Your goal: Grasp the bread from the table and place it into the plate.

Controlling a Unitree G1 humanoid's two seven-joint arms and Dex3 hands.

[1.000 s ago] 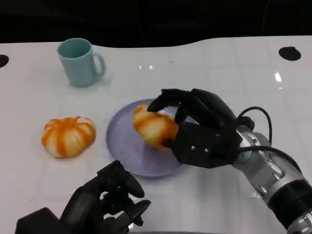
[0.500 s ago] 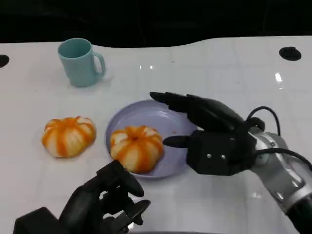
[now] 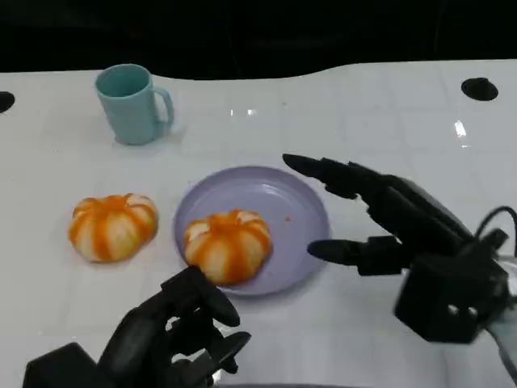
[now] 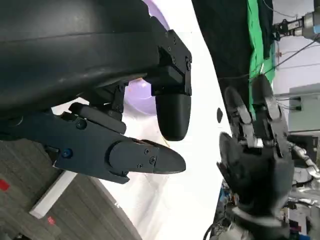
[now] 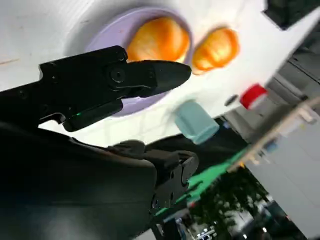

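Glossy white table (image 3: 363, 105), dark background behind it. Round orange-striped bread roll (image 3: 227, 246) sits in the lavender round plate (image 3: 295, 202), on its near-left part. Second matching orange-striped roll (image 3: 112, 225) on the table just left of the plate, not touching. Teal ceramic mug (image 3: 132, 103) far left, upright. Right hand (image 3: 396, 234) right of the plate, fingers spread, holding nothing. Left hand (image 3: 174, 335) at the near edge, fingers curled in, holding nothing.

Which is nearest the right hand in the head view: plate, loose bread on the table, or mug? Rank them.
From the right hand:
1. Plate, just beyond its fingertips, holding one bread.
2. Loose bread, on the table past the plate's far side.
3. Mug, at the far back corner.
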